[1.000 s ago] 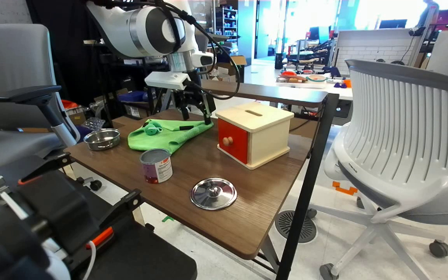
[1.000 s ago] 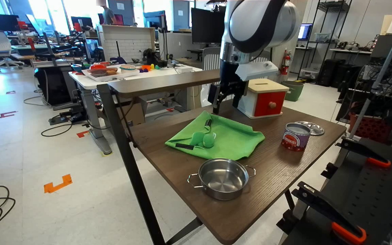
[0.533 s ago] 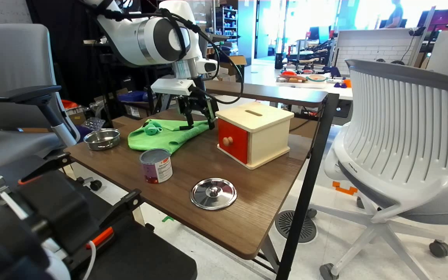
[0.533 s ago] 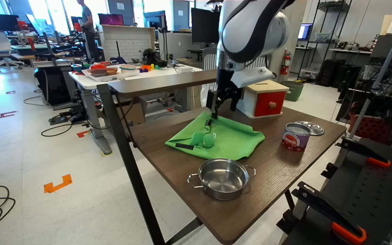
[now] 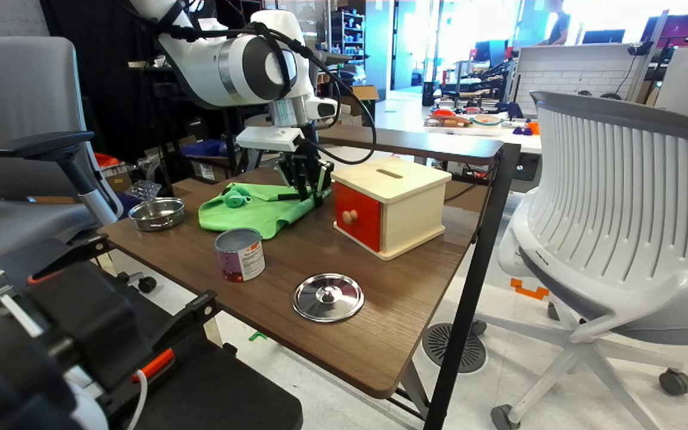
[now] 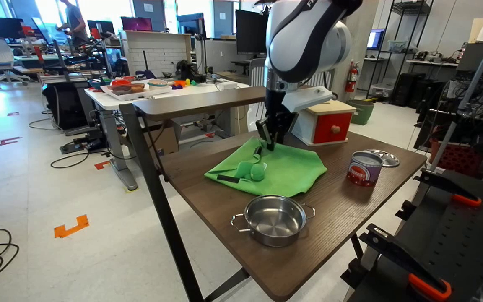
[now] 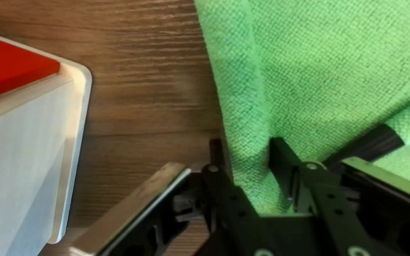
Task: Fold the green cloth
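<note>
The green cloth (image 6: pixel 289 167) lies crumpled on the brown table (image 5: pixel 380 334), its edge beside the box rolled into a long ridge. In the wrist view that ridge of green cloth (image 7: pixel 240 106) runs between the two fingers of my gripper (image 7: pixel 246 144), which stand partway together. The right finger (image 7: pixel 279 156) presses close against the ridge; the other is along the outer edge, over bare wood. Whether the cloth is pinched firmly, I cannot tell. Both exterior views show the gripper (image 5: pixel 312 201) down at the cloth's edge, with the fingertips low against it.
Green rounded items (image 6: pixel 252 171) and dark strips (image 6: pixel 228 179) lie on the cloth. Close beside the gripper stands a wooden box (image 7: pixel 30 170) with a red front. A steel pot (image 6: pixel 275 222), a can (image 6: pixel 365 170) and a metal lid (image 5: pixel 328 297) are on the table.
My gripper has come down and over onto the cloth's edge, and its fingers have moved much closer together. The cloth has shifted slightly towards the box and bunched at the edge.
</note>
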